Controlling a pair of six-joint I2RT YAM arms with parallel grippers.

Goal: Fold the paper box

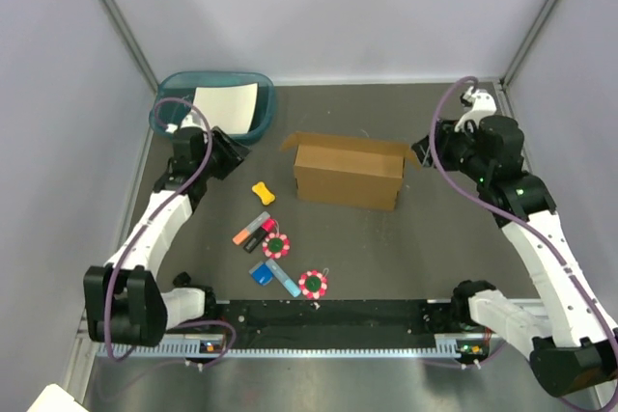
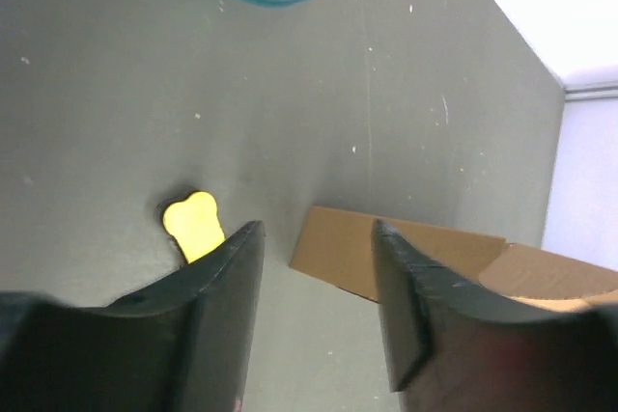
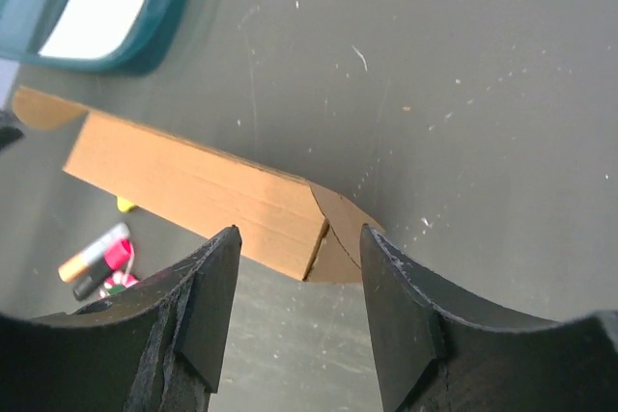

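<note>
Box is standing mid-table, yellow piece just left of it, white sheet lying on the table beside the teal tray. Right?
Not quite: the white sheet lies inside the teal tray, not on the table beside it, as the top view shows. The rest holds: the paper box stands mid-table, the yellow piece just left of it.

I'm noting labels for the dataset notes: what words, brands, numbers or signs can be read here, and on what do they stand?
No text can be read in any view.
Cardboard box: plain brown, no print on the faces shown.
White sheet in the teal tray: blank.
Markers and pink round pieces: any marks are too small to read.
</note>
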